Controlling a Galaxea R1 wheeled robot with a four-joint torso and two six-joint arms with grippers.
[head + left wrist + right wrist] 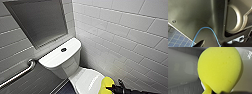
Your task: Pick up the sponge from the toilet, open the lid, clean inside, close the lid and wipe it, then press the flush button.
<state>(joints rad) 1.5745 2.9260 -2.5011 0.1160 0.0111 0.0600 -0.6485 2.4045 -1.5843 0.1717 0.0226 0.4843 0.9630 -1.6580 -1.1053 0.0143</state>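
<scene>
White tile [120, 32] is what most of the head view is taken up by, with a grey recessed panel [37, 20] set into the wall behind the toilet [62, 61] and a metal grab bar [17, 75] off to its left. Tank top is seen flat and bare apart from the button. Lid [85, 80] is found shut, its long axis running from the tank down toward the camera. So the bit that matters: the sponge [105, 83] is already off the toilet and pinched in the right gripper [110, 88], which is brought in from the lower right, jaws clamped on the sponge's back end so the foam bulges out in front, as shown up close in the right wrist view [220, 69]. From those jaws the lid lies just to the left and a little below, right beside the sponge; whether foam and lid are actually touching can't be told. Right arm is clearly the nearer one for lifting that lid, probably from its near right edge. For the left gripper [209, 45], open or shut can't be told. Flush button [63, 49] is seen as a small dark dot in the middle of the tank top, well apart from the sponge. Writing-wise, whether anything is printed on the lid can't be told, and no brand is made out anywhere.
</scene>
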